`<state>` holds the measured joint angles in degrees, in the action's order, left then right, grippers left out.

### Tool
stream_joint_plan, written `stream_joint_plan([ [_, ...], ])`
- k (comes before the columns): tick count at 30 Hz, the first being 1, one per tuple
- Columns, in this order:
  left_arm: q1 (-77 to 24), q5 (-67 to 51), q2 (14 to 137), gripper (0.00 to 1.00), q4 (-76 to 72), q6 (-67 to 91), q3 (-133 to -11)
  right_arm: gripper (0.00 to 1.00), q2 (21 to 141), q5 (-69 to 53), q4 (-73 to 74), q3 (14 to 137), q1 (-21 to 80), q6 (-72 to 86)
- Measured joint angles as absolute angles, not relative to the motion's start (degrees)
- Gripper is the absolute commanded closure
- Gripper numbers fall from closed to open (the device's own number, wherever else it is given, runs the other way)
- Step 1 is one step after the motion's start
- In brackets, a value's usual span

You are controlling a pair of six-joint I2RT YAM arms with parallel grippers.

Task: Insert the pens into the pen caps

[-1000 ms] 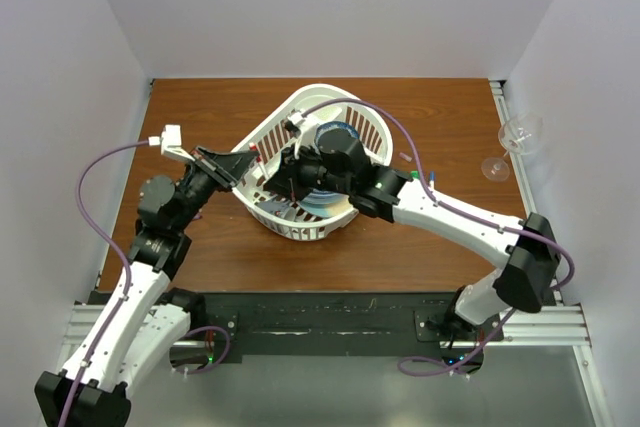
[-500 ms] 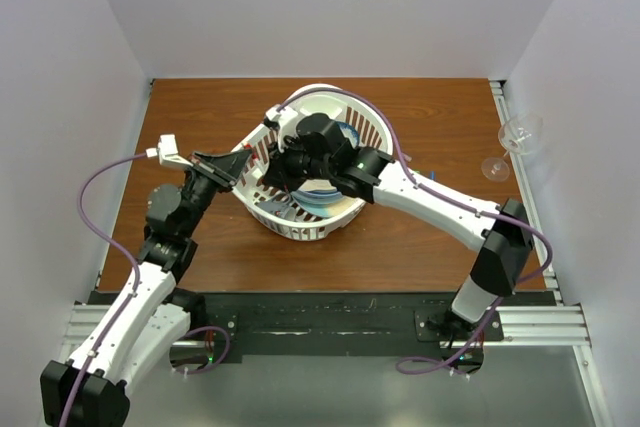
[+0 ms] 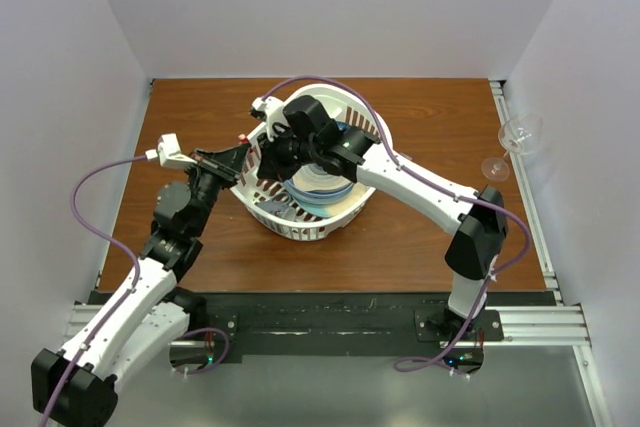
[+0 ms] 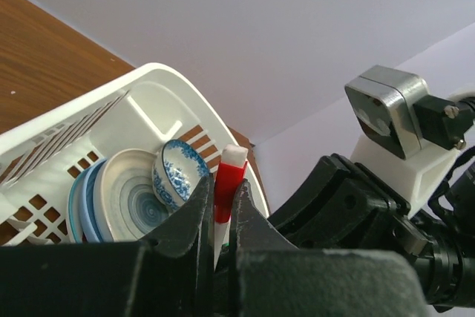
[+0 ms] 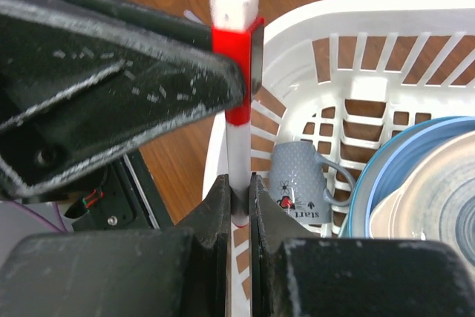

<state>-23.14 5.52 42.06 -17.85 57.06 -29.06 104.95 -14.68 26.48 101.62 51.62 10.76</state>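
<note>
A thin white-barrelled pen (image 5: 239, 155) has its upper end inside a red cap (image 5: 236, 72) with a white tip. My right gripper (image 5: 238, 192) is shut on the lower barrel. My left gripper (image 4: 221, 200) is shut on the red cap (image 4: 228, 183); its fingers (image 5: 133, 72) show at the left of the right wrist view. In the top view the two grippers meet above the left rim of the white basket (image 3: 300, 229), left gripper (image 3: 238, 154) facing right gripper (image 3: 264, 153), with the red cap (image 3: 244, 137) a small dot. The other pens and caps are out of view.
The basket holds stacked blue and white plates (image 3: 318, 187), a blue-patterned bowl (image 4: 178, 176) and a grey mug (image 5: 297, 183). A wine glass (image 3: 515, 140) stands upright at the table's right edge. The right arm (image 3: 420, 187) stretches across the basket.
The right arm has swung left and farther back across the basket, bringing its gripper up against the left gripper. The left gripper has shifted slightly toward it.
</note>
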Motion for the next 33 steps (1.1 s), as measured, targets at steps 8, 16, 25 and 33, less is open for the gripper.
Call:
stream_joint_plan([
  [8, -26.41, 4.73, 41.71, 1.00, -18.15, 55.24, -29.28, 1.00, 103.50, -19.86, 24.21, 98.06, 49.67, 10.44],
  [16, -33.41, -12.82, 44.25, 1.00, -3.22, 55.20, -34.15, 1.00, 95.31, -19.29, -1.30, 89.60, 43.09, 10.13],
  [25, -33.39, -16.51, 48.90, 0.66, 1.19, 50.81, -48.01, 1.00, 83.94, -18.96, -7.20, 80.68, 45.06, 9.54],
  [33, -33.39, -11.55, 48.53, 0.03, 9.21, 41.85, -58.37, 1.00, 77.67, -9.67, 14.28, 82.87, 39.88, 10.50],
])
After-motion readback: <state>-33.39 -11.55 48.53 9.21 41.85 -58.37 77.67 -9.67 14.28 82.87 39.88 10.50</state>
